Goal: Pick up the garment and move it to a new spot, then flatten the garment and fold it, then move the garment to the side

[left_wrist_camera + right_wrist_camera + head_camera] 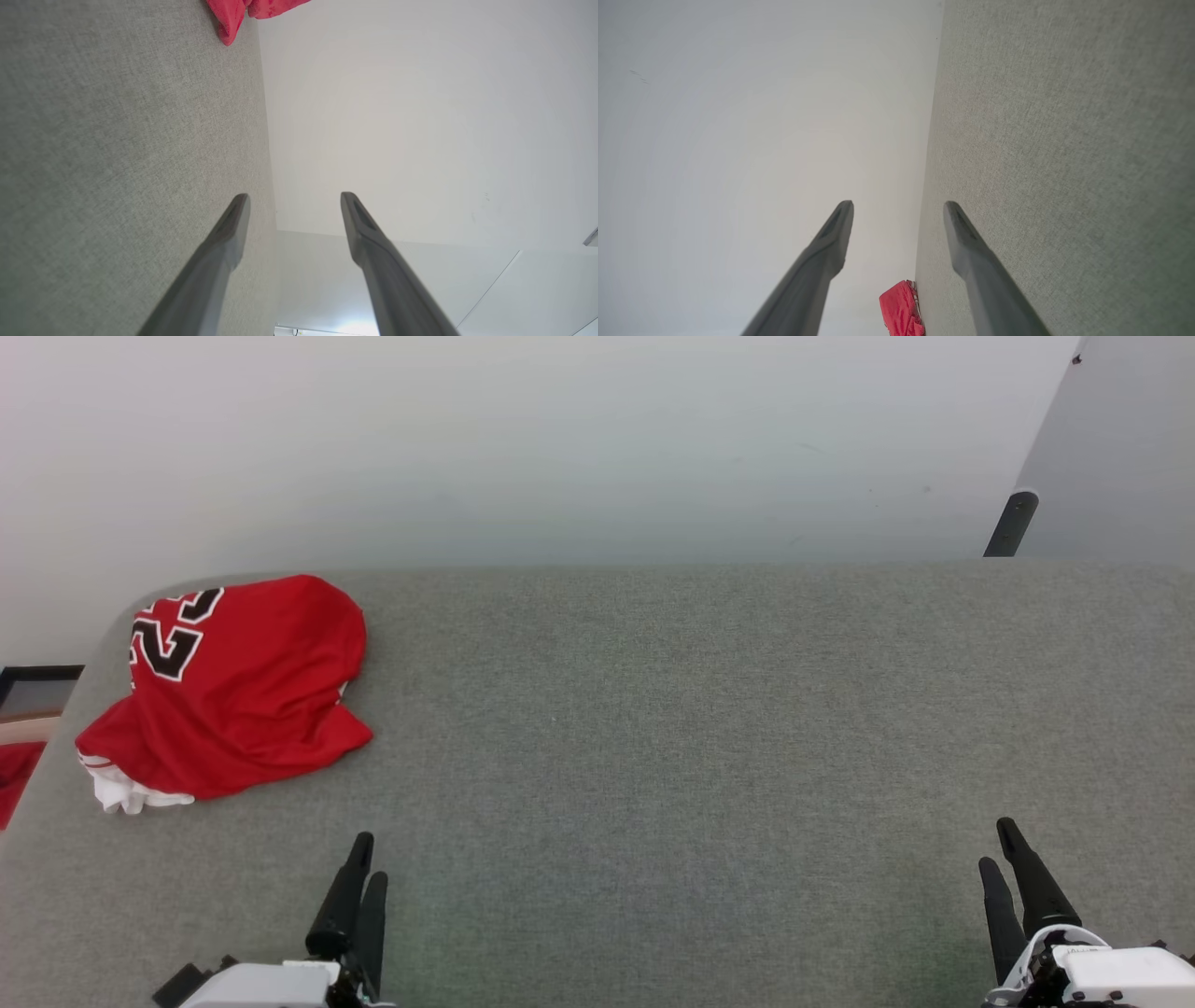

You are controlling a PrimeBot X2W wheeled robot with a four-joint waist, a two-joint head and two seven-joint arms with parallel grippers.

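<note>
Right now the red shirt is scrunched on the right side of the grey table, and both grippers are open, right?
No: the head view shows the red shirt scrunched on the left side of the grey table. The left gripper and right gripper are open.

The left gripper (294,196) holds its two long dark fingers spread wide. A grey woven-cloth tabletop (117,140) spans the nine o'clock side, a plain white wall (420,116) lies toward three, and a crumpled red fabric garment (233,14) peeks in near twelve.

The grey woven-fabric tabletop (653,709) is lit brightly and evenly; hardly any shadow is cast. The long dark fingers (219,252) of the left gripper (294,196) are rendered soft, the tabletop's edge bowed.
</note>
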